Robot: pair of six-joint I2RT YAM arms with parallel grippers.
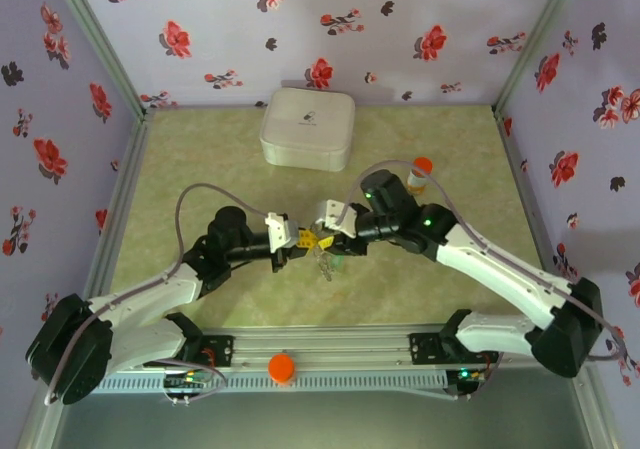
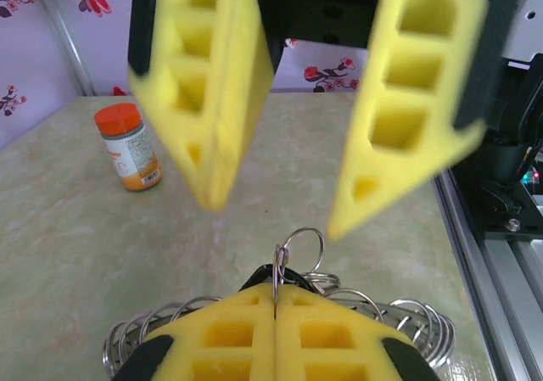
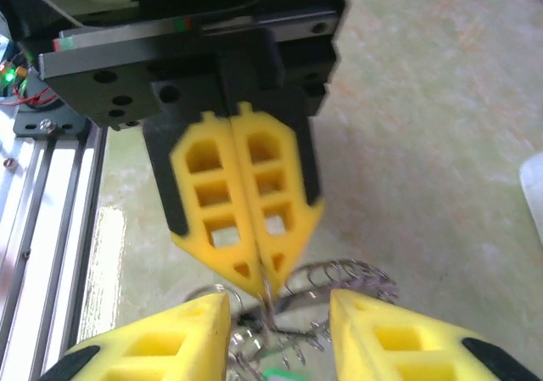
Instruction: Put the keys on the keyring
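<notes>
Key (image 2: 287, 277): slim and dark. Its black head and small metal loop (image 2: 304, 243) show just above the pads of the left hand. It is held over the middle of the desk, between the two hands.
Key, direction: the loop stands straight up from the fingertips in the left wrist view, with its opening turned toward that camera. The shaft is hidden between the pads, so its long axis cannot be told.
Green tab (image 3: 276, 372): a green sliver at the bottom edge of the right wrist view, low among the wire coils. Which way it points cannot be told.
Keyring (image 2: 127, 347): a wide ring of wire coils, spreading to both sides behind the left hand's fingertips. It hangs clear of the desk.
Left hand (image 2: 274, 292): closed, pads pressed together on the wire of the key's loop.
Right hand (image 3: 280, 306): open, fingers spread, facing the left hand tip to tip, near the loop but apart from it.
Desk (image 1: 200, 169): pale green, marbled.
Bottle (image 2: 127, 148): orange cap, upright, well apart from the hands.
Case (image 1: 307, 127): white, rounded square, at the far middle of the desk.
</notes>
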